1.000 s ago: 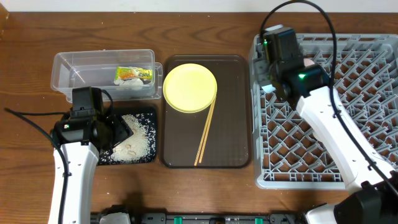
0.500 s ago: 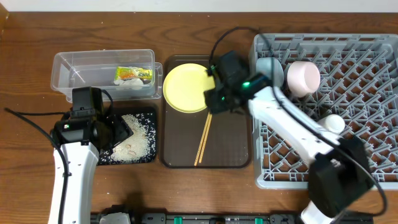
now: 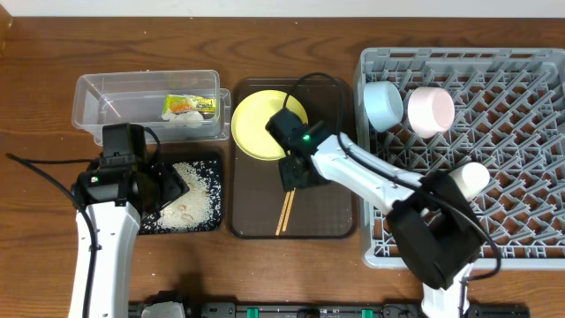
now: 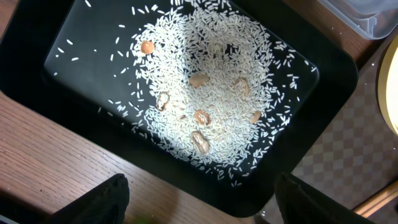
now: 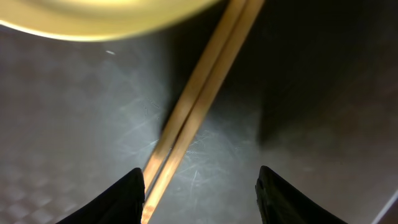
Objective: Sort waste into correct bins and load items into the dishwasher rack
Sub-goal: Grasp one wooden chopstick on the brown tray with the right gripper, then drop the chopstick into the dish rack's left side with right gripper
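My right gripper (image 3: 296, 177) (image 5: 202, 199) is open and empty, low over the wooden chopsticks (image 3: 286, 210) (image 5: 199, 99) on the brown tray; the chopsticks pass just inside its left finger (image 5: 127, 196). The yellow plate (image 3: 265, 124) (image 5: 106, 15) lies just behind it. My left gripper (image 3: 172, 187) (image 4: 205, 208) is open and empty above the near edge of the black tray (image 3: 212, 159) (image 4: 298, 155), which holds white rice (image 3: 190, 199) (image 4: 205, 81). The snack wrapper (image 3: 190, 106) lies in the clear tub (image 3: 106, 93). A light blue bowl (image 3: 381, 104), a pinkish-white bowl (image 3: 430, 110) and a pale cup (image 3: 472, 177) sit in the grey rack (image 3: 494, 221).
The brown serving tray (image 3: 331, 177) lies between the bins and the rack. A few brown bits lie among the rice (image 4: 200, 142). My right arm reaches from the rack's near side across its left wall. Bare wooden table (image 3: 35, 106) lies at the left.
My right arm has swung left from the rack's far left corner to the brown tray and dropped over the chopsticks, uncovering the bowls in the rack. The left arm has not moved.
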Robot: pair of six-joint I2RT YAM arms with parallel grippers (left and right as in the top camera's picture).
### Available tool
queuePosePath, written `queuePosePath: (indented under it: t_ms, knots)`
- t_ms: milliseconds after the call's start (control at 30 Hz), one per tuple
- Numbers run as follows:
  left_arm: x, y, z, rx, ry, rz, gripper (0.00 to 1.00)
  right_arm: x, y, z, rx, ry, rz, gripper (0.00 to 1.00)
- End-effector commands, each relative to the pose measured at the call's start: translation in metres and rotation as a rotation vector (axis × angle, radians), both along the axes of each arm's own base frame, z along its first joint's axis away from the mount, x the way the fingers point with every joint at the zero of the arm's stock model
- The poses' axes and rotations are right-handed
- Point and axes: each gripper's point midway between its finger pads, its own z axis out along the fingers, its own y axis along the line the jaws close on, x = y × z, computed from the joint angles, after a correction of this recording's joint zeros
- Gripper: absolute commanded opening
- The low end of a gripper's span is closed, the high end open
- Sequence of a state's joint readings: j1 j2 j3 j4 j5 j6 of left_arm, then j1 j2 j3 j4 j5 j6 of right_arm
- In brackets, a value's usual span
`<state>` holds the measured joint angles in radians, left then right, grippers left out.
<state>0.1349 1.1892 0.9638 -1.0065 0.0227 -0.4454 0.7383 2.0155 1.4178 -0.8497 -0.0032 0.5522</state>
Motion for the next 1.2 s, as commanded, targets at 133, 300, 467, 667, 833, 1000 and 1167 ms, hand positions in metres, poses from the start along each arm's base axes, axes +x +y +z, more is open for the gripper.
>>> queuePosePath:
  t_ms: [133, 300, 467, 667, 833, 1000, 1167]
  knots:
    - [0.001, 0.002, 0.002, 0.004, -0.005, 0.011, 0.78, -0.005, -0.006, -0.015, -0.051, 0.018, -0.067, 0.56]
    - [0.001, 0.002, 0.002, 0.004, -0.005, 0.011, 0.78, -0.011, -0.012, -0.020, -0.067, 0.035, -0.070, 0.56]
    - [0.001, 0.002, 0.002, 0.004, -0.005, 0.011, 0.78, -0.015, -0.019, -0.027, -0.094, 0.040, -0.076, 0.57]
    - [0.001, 0.002, 0.002, 0.004, -0.005, 0.011, 0.78, -0.016, -0.021, -0.027, -0.100, 0.043, -0.084, 0.48]
    - [0.001, 0.002, 0.002, 0.004, -0.005, 0.011, 0.78, -0.015, -0.026, -0.027, -0.105, 0.049, -0.095, 0.17]
    - [0.001, 0.002, 0.002, 0.004, -0.005, 0.011, 0.78, -0.007, -0.035, -0.024, -0.102, 0.048, -0.128, 0.04]
    - [0.001, 0.002, 0.002, 0.004, -0.005, 0.011, 0.78, 0.006, -0.048, -0.009, -0.085, 0.025, -0.118, 0.01]
